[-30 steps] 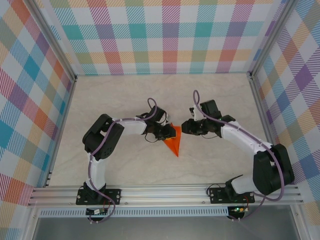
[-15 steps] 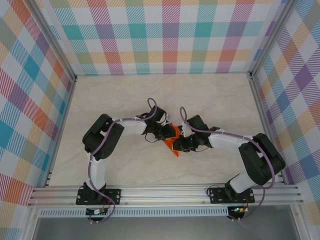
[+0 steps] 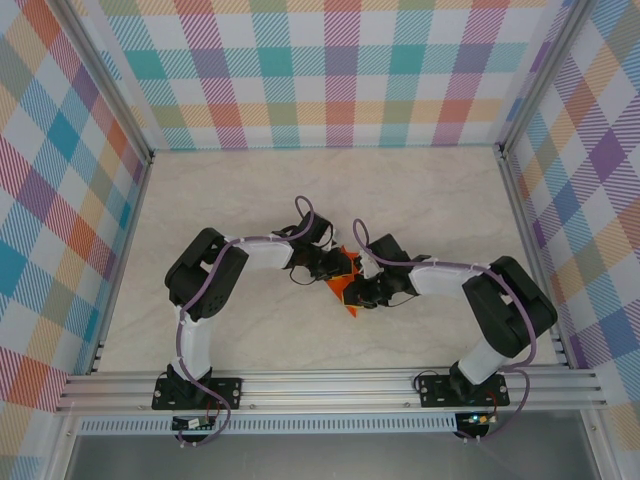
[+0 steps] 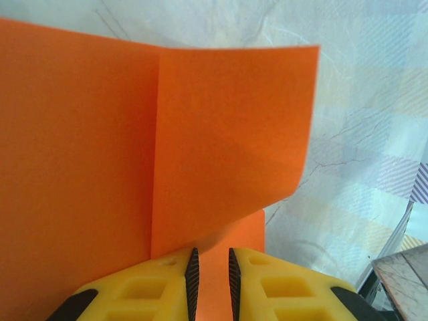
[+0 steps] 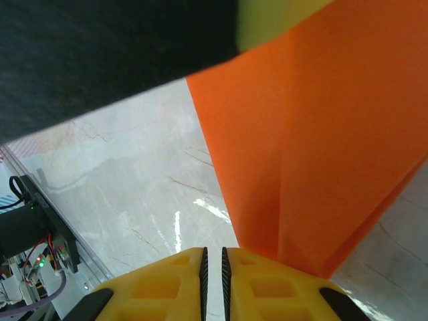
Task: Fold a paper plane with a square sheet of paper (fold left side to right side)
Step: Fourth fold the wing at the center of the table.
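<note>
Partly folded orange paper plane (image 3: pixel 345 298) at the middle of the surface (image 3: pixel 240 200), tip toward 6 o'clock, left tool (image 4: pixel 210 257) at its 11 o'clock, nearly closed, pressing on the paper, right tool (image 5: pixel 214 255) at its 3 o'clock, fingers almost together, gripping nothing visible

This is a robotics lab test cell: checked walls (image 3: pixel 340 80) stand on three sides around the left pincer (image 3: pixel 338 268) and right pincer (image 3: pixel 362 293). Behind both, an aluminium rail (image 3: pixel 330 385) carries the arm bases (image 3: pixel 197 390) at the desk (image 3: pixel 250 190) edge.
</note>
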You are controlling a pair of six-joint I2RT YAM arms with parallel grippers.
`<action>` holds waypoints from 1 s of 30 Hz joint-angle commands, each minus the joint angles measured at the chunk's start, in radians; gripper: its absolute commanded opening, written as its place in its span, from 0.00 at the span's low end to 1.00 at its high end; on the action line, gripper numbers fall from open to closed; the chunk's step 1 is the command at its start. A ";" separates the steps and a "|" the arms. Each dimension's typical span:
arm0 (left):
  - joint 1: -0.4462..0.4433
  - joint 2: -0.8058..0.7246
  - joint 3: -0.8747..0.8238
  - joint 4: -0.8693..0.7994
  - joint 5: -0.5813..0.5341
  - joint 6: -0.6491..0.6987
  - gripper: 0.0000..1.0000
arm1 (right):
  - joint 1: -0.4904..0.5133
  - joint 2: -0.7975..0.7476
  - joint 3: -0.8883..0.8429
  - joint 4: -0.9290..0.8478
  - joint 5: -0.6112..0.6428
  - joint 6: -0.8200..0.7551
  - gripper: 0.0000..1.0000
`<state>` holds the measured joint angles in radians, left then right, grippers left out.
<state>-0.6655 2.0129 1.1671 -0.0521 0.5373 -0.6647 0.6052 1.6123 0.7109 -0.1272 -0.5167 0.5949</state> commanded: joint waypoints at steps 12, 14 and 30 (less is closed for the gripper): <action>-0.016 0.018 -0.027 -0.065 -0.041 0.006 0.22 | 0.017 0.041 -0.018 0.051 -0.003 0.008 0.16; -0.016 0.017 -0.027 -0.065 -0.041 0.007 0.22 | 0.021 0.047 -0.019 0.052 -0.002 0.010 0.16; -0.016 0.024 -0.026 -0.071 -0.051 0.008 0.21 | 0.039 0.038 -0.084 0.009 0.037 0.008 0.15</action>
<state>-0.6655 2.0129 1.1671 -0.0525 0.5339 -0.6647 0.6239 1.6527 0.6724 -0.0410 -0.5083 0.5991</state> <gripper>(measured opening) 0.215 0.150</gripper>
